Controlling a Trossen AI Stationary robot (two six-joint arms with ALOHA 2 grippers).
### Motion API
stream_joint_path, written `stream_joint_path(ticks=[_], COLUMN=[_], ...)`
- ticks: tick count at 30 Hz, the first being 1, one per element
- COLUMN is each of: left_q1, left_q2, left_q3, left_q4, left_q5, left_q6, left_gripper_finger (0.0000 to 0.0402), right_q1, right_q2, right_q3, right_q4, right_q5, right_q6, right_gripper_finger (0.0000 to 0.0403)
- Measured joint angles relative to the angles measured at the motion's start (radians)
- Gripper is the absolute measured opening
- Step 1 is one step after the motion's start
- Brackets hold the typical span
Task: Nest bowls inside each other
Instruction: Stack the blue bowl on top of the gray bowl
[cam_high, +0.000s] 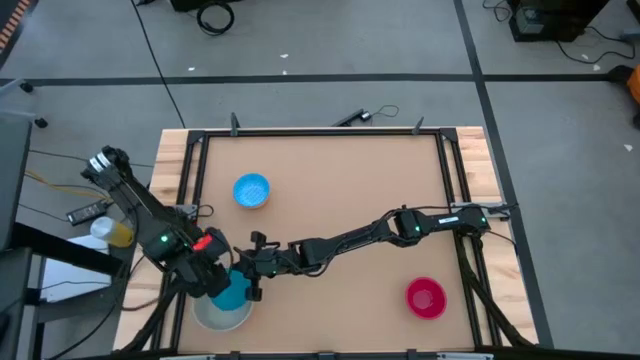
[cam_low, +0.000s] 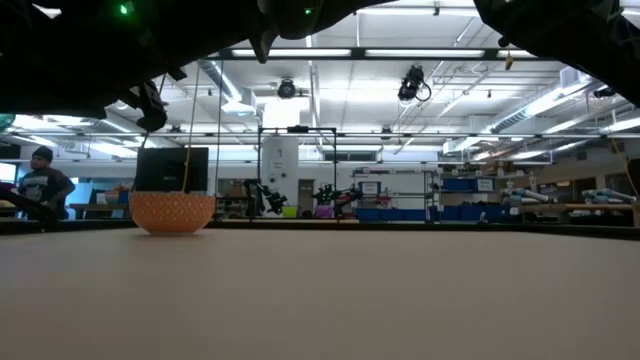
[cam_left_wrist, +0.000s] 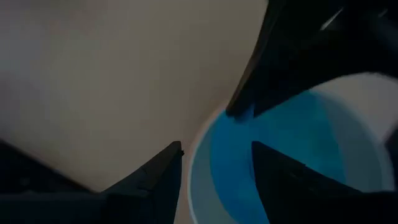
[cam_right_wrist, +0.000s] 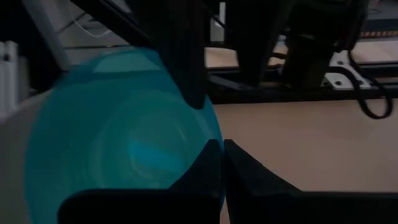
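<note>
Nearest the front edge of the tabletop (cam_high: 330, 170), at its left corner, the white-grey bowl (cam_high: 215, 316) sits upright with the teal bowl (cam_high: 230, 292) held up above it. The left gripper (cam_high: 222, 285) hangs directly over this pair, fingers spread wide and straddling the teal bowl's rim — one finger (cam_left_wrist: 149, 177) outside the wall, the other inside — with no firm clamp evident. The right gripper (cam_high: 250, 270) reaches in from the other side, clenched tight with its fingertips pressed together on the teal rim, holding the bowl up.

Further back and slightly right, the light blue bowl (cam_high: 251, 190) stands alone in open space. The magenta-red bowl (cam_high: 426, 297) lies well apart on the right side, near the front edge. The low view shows an orange-looking bowl (cam_low: 172, 212) resting on the tabletop, which is the light blue one, peach-orange on its outside.

Handling assessment: the bowls appear to be thin, rigid plastic — light, smooth and liable to slide or tip if pushed at the wall. The rim is judged the sound hold, one finger inside and one outside, lifted level. Lowering each small bowl centrally should avoid it jamming crooked inside the larger one.
</note>
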Motion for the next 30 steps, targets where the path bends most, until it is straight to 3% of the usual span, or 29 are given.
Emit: stream_joint_path(ticks=[6, 13, 17, 20, 26, 30], left_q1=[0.0, -0.009, -0.02, -0.061, -0.13, -0.143], left_q2=[0.039, 0.038, 0.037, 0.033, 0.041, 0.062], left_q3=[-0.001, -0.002, -0.004, -0.005, -0.039, -0.063], left_q4=[0.016, 0.036, 0.036, 0.043, 0.11, 0.163], left_q5=[0.068, 0.086, 0.161, 0.158, 0.03, -0.031], left_q6=[0.026, 0.043, 0.076, 0.113, 0.081, 0.076], left_gripper_finger=[0.0137, 0.0012, 0.0004, 0.0003, 0.0002, 0.0001], right_q1=[0.0, 0.002, 0.004, 0.01, 0.033, 0.042], right_q2=[0.0, 0.0, -0.011, -0.033, -0.107, -0.135], right_q3=[0.0, 0.0, 0.001, 0.001, 0.002, 0.002], right_q4=[0.004, 0.03, 0.057, 0.045, -0.003, -0.065], right_q5=[0.008, -0.008, -0.021, -0.022, -0.013, -0.007], right_q6=[-0.003, 0.007, 0.029, 0.008, -0.055, -0.055], right_gripper_finger=[0.0009, 0.0021, 0.006, 0.01, 0.0175, 0.0202])
